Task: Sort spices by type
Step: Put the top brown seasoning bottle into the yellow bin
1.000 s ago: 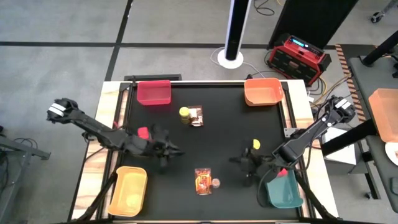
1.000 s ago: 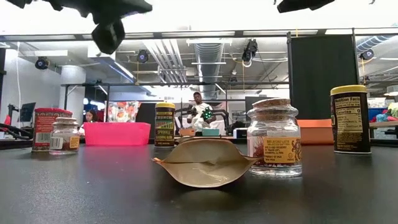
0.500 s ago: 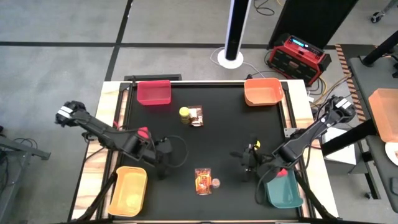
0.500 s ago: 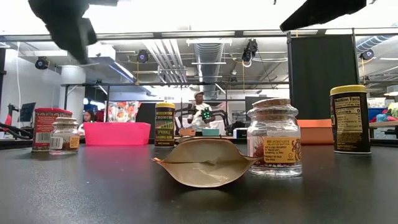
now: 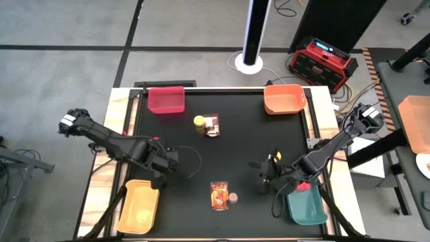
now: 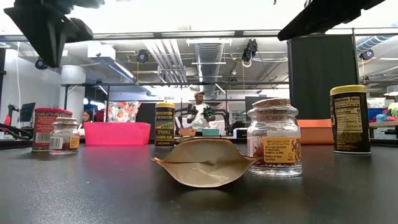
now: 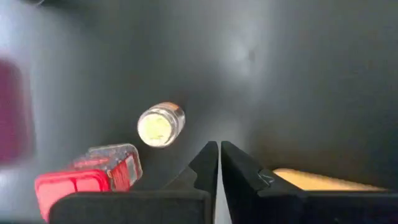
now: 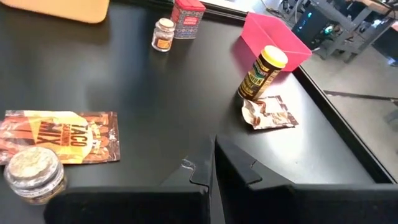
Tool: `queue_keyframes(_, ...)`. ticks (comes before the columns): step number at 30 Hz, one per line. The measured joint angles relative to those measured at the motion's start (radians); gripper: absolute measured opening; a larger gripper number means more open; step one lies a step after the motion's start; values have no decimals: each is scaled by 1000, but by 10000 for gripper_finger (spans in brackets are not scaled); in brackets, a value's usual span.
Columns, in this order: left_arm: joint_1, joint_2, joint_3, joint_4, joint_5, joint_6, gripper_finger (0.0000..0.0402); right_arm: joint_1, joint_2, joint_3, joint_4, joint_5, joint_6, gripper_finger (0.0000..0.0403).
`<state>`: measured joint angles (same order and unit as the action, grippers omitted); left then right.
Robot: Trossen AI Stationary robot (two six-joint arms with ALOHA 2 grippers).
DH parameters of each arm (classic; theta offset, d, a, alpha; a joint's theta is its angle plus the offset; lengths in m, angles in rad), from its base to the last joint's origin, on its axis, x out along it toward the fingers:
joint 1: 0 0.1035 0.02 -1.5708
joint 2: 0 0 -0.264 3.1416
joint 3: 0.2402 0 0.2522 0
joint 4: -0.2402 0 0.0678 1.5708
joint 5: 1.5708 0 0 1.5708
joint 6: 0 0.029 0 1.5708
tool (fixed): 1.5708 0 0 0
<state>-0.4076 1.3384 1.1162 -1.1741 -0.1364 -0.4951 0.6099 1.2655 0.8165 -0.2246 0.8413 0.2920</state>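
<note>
- L side: left tool [image 7: 219, 149] has its fingers pressed together and holds nothing. It hangs over the worktop [image 7: 298, 74] near the yellow bin [image 7: 323, 180].
- Key relation: the round jar [image 7: 160, 124] lies just ahead of the left tool's tips and a bit off to one side. The red block [image 7: 87, 180] is right next to it, on the same side.
- The L arm is far nearer both than the R arm. I'd judge you need to open the fingers and swing toward the jar before dropping.
- The round jar stands upright w/ its lid facing the wrist cam, so there's no long axis to line up on. No readable label on either from this view.
- R side: right tool [image 8: 213, 140] is also closed and empty, low over the worktop's mid-right.
- Nearest to it is the near yellow jar [image 6: 350, 118], upright; its label looks like "Nutrition Facts".
- Next out is the taco packet [image 8: 62, 137], lying flat. "TACO" reads on it, and its long axis runs across the R tool's line.
- The cork jar [image 8: 34, 174] is touching or just beside the packet's edge; I can't tell which.
- Farther out, the far yellow jar [image 8: 264, 71] stands upright just beside a crumpled brown packet [image 8: 267, 112]. Its label is too small to read.
- The pink bin [image 8: 273, 40] sits beyond them at the back edge.
</note>
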Motion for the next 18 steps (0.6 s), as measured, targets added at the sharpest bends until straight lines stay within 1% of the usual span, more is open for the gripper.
queue_keyframes(2,4,-14,-23,27,-17,33,20,-1,0,0,8,0,3,9)
queue_keyframes(6,26,-44,-92,63,-33,42,50,0,0,-1,9,0,25,9)
queue_keyframes(14,49,-87,-224,216,-40,42,132,-2,0,-21,21,-1,24,9)
queue_keyframes(18,68,-80,-268,232,-40,42,167,-2,0,-30,22,-1,24,9)
